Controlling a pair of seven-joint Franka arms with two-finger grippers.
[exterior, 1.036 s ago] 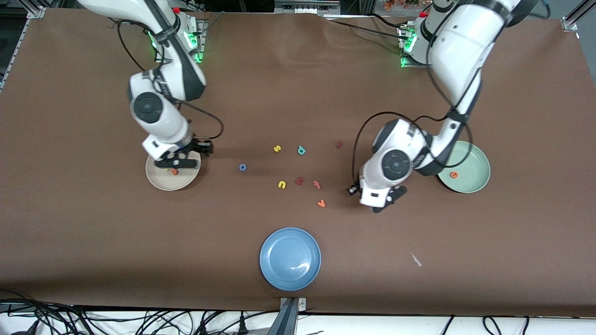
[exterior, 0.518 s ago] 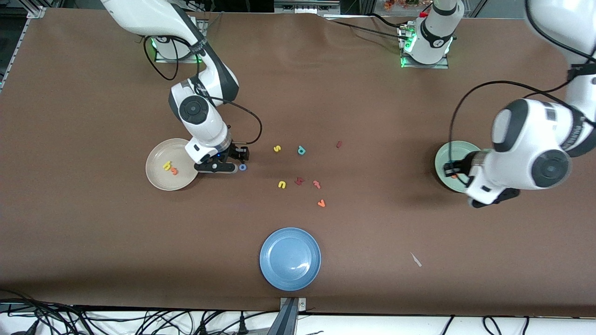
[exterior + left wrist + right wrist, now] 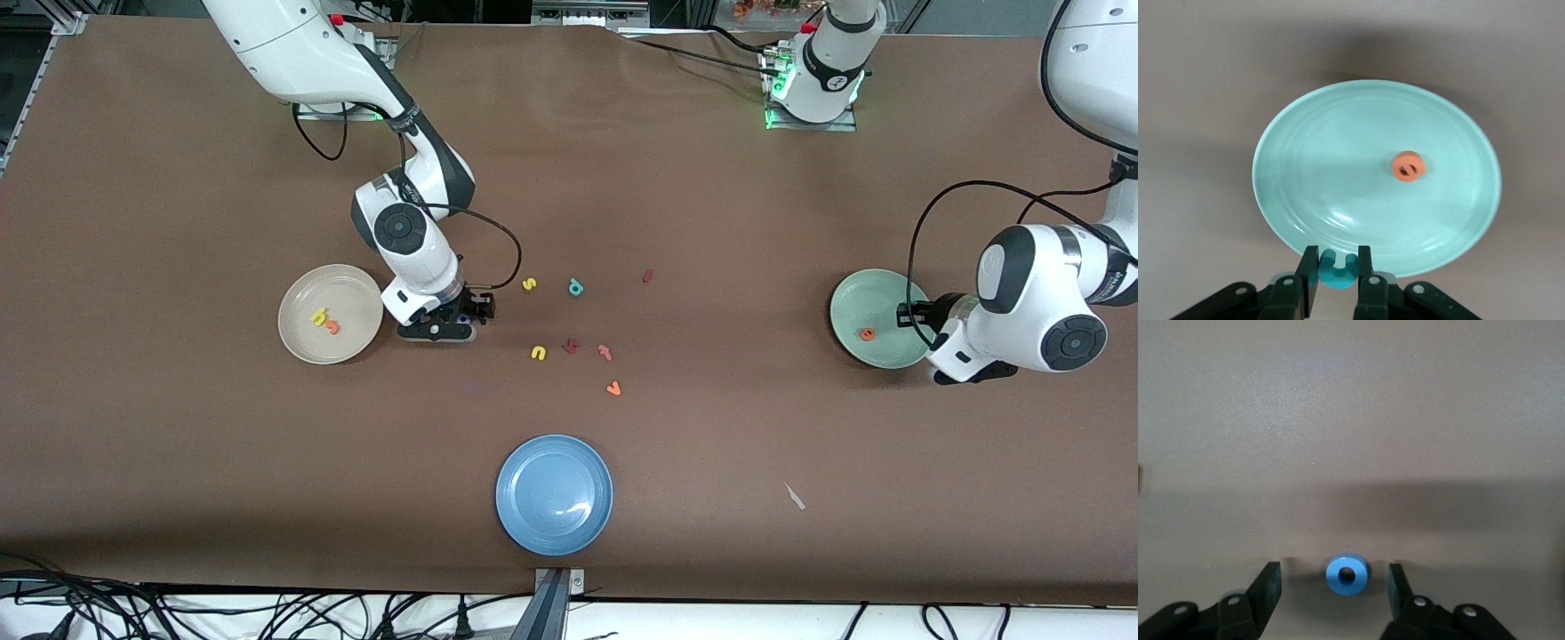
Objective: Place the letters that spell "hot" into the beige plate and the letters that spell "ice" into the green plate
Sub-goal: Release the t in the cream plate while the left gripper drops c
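The right pincer stands low over the tabletop with its fingers spread on either side of the blue o, which lies flat between them, untouched, beside the beige plate. That plate holds the yellow h and the orange t. The left pincer pinches the teal c over the rim of the green plate, where the orange e lies. The dark red i lies on the tabletop among loose letters.

The h and t lie in the beige plate; the e in the green plate.
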